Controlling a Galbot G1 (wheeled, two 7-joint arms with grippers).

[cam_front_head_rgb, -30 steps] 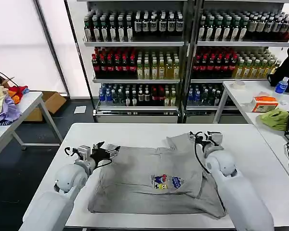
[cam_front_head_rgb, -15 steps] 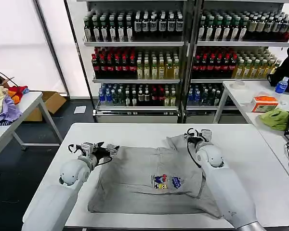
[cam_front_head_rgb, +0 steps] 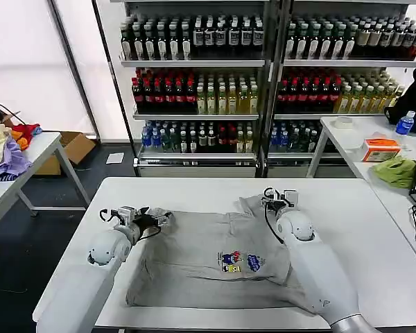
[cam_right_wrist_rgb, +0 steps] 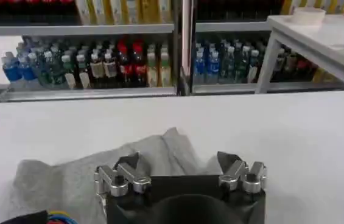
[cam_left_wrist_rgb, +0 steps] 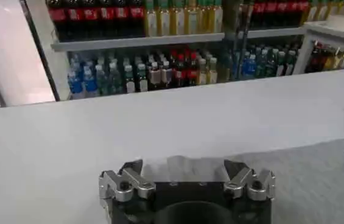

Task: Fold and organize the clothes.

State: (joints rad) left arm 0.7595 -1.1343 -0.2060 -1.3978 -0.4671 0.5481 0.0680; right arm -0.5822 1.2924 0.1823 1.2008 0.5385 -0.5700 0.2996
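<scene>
while grey t-shirt [cam_front_head_rgb: 215,260] lies spread flat on white table [cam_front_head_rgb: 374,229], chest print [cam_front_head_rgb: 238,262] facing up, both grippers sit at its far side. left gripper [cam_front_head_rgb: 159,219] at far hem corner, jaws apart, nothing held. right gripper [cam_front_head_rgb: 272,199] over folded right sleeve [cam_front_head_rgb: 258,204], jaws spread, empty. judgement: lower both evenly onto shirt's far side edge, pinch single layer, close together, lift level to avoid skewed fold.
</scene>
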